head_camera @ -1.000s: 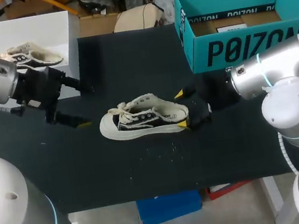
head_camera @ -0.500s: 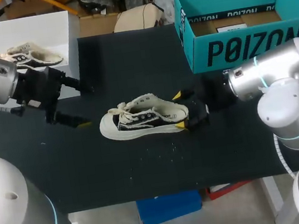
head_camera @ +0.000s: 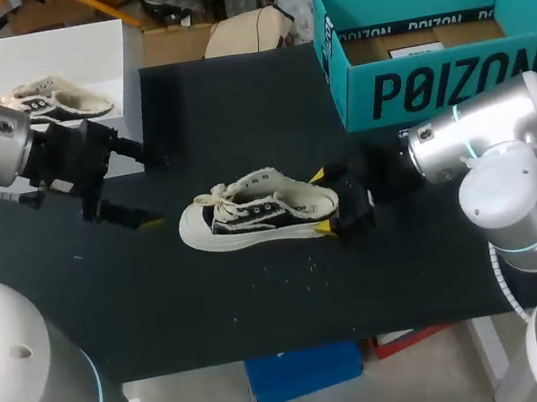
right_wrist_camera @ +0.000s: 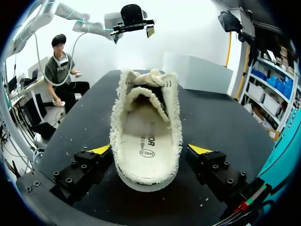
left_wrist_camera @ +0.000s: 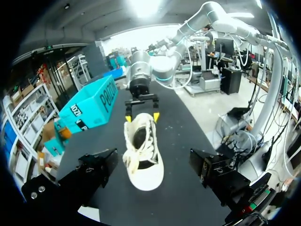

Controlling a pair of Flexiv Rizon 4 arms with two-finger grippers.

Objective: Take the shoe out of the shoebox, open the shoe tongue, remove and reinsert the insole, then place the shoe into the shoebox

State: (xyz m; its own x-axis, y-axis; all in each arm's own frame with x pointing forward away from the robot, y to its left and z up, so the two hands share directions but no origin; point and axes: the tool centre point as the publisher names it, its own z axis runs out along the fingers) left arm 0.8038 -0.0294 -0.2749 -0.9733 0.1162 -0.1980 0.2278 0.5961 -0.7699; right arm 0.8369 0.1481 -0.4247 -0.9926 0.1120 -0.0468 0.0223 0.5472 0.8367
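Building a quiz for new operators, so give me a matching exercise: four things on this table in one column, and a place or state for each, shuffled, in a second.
Things:
1 shoe
2 teal box
3 white box
4 right tool

Places or states:
A holds another shoe
B open, one finger on each side of the heel
C stands at the far right
D lies in the middle of the black mat

Pairs: 1-D, 2-C, 3-A, 4-B.
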